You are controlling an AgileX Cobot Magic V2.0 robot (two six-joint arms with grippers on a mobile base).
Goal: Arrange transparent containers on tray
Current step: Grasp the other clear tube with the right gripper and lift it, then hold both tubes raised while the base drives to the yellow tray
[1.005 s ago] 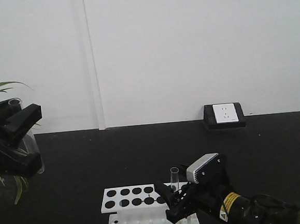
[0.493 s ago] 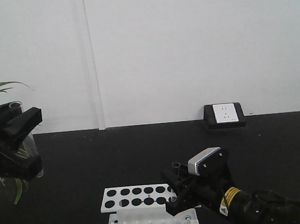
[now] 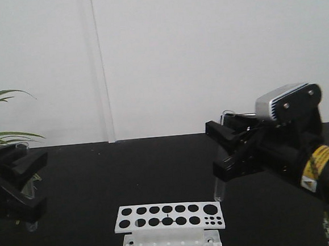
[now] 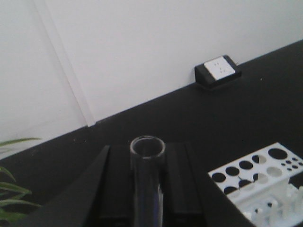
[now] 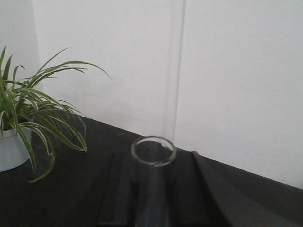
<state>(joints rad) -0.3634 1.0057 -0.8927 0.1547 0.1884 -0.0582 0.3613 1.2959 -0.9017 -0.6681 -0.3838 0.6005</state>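
My left gripper (image 3: 34,185) is at the left edge of the front view. It is shut on a clear glass test tube (image 3: 27,192) held upright, mouth up. The left wrist view shows that tube (image 4: 147,184) clamped between the black fingers (image 4: 182,179). My right gripper (image 3: 215,150), raised at the right, is shut on a second test tube (image 3: 219,187). This tube hangs upright, its rounded bottom above the rack's right end. In the right wrist view its rim (image 5: 153,151) stands between the fingers. The yellow tray is out of view.
A white test tube rack (image 3: 169,216) with rows of holes stands at the front centre on the black table. A black and white socket box (image 4: 217,71) sits by the back wall. A potted spider plant (image 5: 28,111) stands at the far left.
My right gripper has lifted its test tube out of the rack and moved up and to the right. My left gripper has come down with its tube.
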